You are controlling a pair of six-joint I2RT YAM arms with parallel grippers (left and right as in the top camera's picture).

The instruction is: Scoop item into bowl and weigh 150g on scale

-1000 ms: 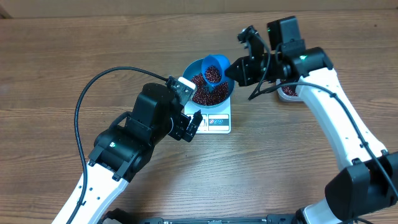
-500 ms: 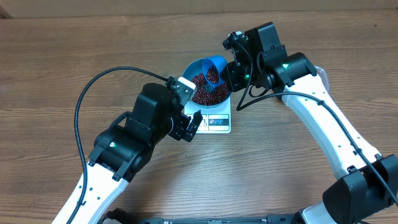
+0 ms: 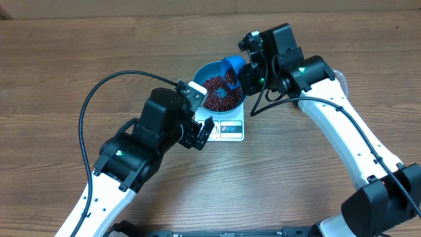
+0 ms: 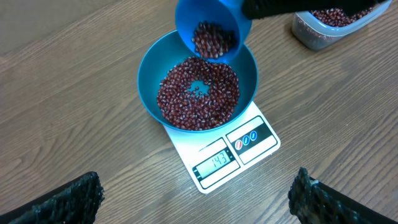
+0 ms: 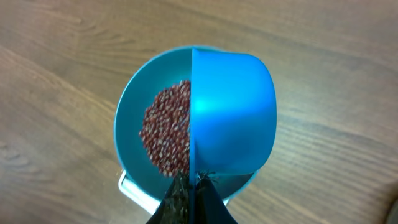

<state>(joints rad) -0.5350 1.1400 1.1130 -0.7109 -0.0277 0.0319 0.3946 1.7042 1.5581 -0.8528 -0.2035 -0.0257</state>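
The blue bowl (image 3: 199, 79) stands on the white scale (image 3: 231, 129) and holds a heap of red-brown beans (image 3: 220, 99). My right gripper (image 3: 245, 70) is shut on the handle of a small blue scoop (image 3: 231, 65), tipped on its side over the bowl's far right rim. From the left wrist, the scoop (image 4: 211, 15) still has beans (image 4: 213, 40) in its mouth above the bowl (image 4: 148, 74), and the scale (image 4: 250, 142) display reads 143. My left gripper (image 4: 199, 200) hangs open in front of the scale with nothing in it.
A clear plastic tub (image 4: 329, 22) with more beans sits on the wooden table to the right of the bowl. The left arm's black cable (image 3: 89, 105) loops over the table on the left.
My right gripper has moved left and turned the already tipped scoop a little further over the bowl, so its beans are spilling in. The left arm has stayed where it was.
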